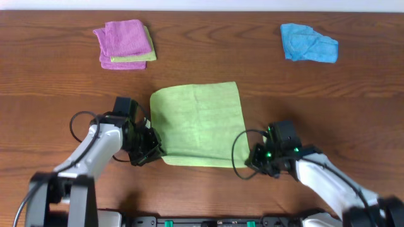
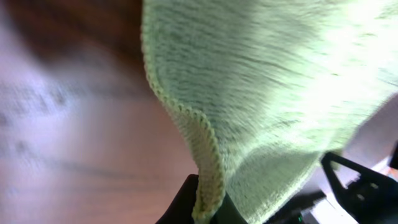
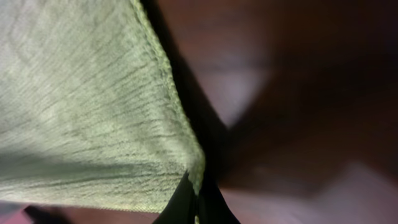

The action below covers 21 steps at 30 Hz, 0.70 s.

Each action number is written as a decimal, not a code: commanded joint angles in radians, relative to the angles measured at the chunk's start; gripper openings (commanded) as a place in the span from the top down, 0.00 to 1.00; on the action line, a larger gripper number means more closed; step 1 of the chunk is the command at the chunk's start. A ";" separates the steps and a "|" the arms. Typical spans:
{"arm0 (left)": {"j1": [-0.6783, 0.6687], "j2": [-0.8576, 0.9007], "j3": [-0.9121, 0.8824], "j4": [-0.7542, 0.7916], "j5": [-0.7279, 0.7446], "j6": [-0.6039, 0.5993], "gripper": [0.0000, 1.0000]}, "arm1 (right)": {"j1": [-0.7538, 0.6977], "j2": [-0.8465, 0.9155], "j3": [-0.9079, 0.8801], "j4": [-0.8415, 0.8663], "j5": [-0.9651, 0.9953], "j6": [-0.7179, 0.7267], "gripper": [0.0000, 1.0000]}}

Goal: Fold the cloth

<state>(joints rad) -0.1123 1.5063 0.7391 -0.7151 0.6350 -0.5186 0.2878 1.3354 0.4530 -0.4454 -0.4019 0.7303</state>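
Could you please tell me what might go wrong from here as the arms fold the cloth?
1. The left gripper and right gripper pinch only the very near corners of the cloth. The wrist views show little more than hem between the fingers, so a corner could slip out on lifting.
2. The cloth lies slightly skewed on the table, so the edges may not meet once it is folded over.

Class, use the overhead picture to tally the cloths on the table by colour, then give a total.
Lime-green: 2, the spread cloth and the stacked green cloth
Purple: 2, the purple cloths, as far as the stack shows
Blue: 1, the blue cloth
Total: 5
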 commanded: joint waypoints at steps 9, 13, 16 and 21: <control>0.000 -0.147 0.005 -0.014 -0.019 -0.068 0.94 | 0.002 -0.382 -0.005 -0.119 0.181 -0.014 0.99; 0.000 -0.147 0.005 0.010 -0.032 -0.100 0.94 | 0.002 -0.365 0.016 -0.069 0.191 -0.051 0.99; 0.000 -0.147 0.005 0.052 -0.040 -0.149 0.94 | 0.002 -0.328 0.026 -0.009 0.214 -0.061 0.99; 0.000 -0.147 0.005 0.126 -0.063 -0.196 0.94 | 0.002 -0.228 0.048 0.113 0.223 -0.109 0.99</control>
<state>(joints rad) -0.1196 1.3651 0.7391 -0.6025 0.6346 -0.6685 0.2924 1.0630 0.4736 -0.3618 -0.2520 0.6685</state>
